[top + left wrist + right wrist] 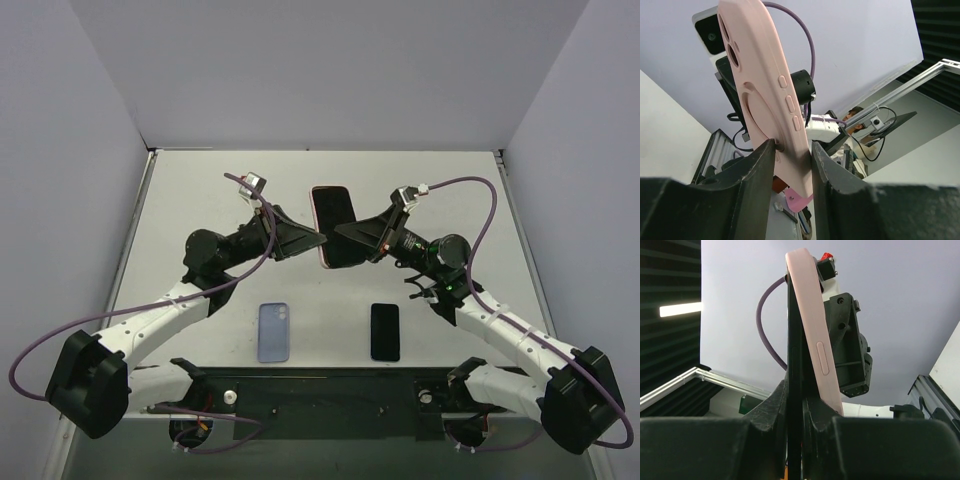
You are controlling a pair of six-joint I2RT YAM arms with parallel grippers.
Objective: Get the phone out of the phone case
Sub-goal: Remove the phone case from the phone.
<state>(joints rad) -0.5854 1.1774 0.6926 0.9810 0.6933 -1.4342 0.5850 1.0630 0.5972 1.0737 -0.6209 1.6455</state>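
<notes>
My left tool [790,150] is part open around the pink phone case [770,75], my right tool [796,390] pinches the cased phone [794,340] by its edge.

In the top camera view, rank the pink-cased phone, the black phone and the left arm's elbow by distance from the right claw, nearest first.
1. pink-cased phone: gripped in the right claw, mid-table.
2. black phone: flat on the table, right of centre.
3. left arm's elbow: far bottom left.

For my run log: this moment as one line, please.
left claw: part open around cased phone | right claw: shut on cased phone | status: midair, not separated
</notes>
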